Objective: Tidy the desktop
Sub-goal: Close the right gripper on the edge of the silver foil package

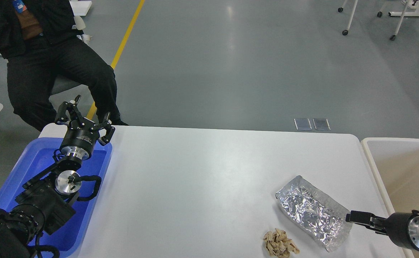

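Foil pouch (311,211) lay at tabletop's (202,179) 4 o'clock, long axis 10-to-4. Right end effector (352,217), fingers apparently together, touched its 4 o'clock end; nearer arm. Left end effector (87,114) spread, far off.

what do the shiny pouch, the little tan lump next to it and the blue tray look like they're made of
The pouch looks like metallised foil: silver, mirror-bright and heavily crinkled, with flat sealed edges. The tan lump seems to be crumpled paper or thin card, matte with folded, ragged edges; the view leaves that open. The blue tray looks like moulded plastic, smooth and slightly glossy, with a rounded rim.
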`<state>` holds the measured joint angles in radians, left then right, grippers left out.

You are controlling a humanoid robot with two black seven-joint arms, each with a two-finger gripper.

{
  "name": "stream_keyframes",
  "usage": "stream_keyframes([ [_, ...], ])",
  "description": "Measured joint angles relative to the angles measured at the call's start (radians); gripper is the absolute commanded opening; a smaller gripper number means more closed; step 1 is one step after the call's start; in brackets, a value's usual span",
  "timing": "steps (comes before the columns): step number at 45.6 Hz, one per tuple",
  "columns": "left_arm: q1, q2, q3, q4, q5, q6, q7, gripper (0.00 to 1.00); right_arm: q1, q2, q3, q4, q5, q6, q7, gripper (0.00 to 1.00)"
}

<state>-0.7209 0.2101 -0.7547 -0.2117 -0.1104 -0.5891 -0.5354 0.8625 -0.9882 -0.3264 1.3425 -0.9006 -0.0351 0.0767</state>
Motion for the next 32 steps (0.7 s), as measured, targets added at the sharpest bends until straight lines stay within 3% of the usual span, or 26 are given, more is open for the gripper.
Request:
stream_keyframes([
  [32,0.0,0.0,0.0,0.0,0.0,0.0,0.0,1.0,-0.043,0.085,0.002,-0.043,0.039,-0.015,0.003,0.98],
])
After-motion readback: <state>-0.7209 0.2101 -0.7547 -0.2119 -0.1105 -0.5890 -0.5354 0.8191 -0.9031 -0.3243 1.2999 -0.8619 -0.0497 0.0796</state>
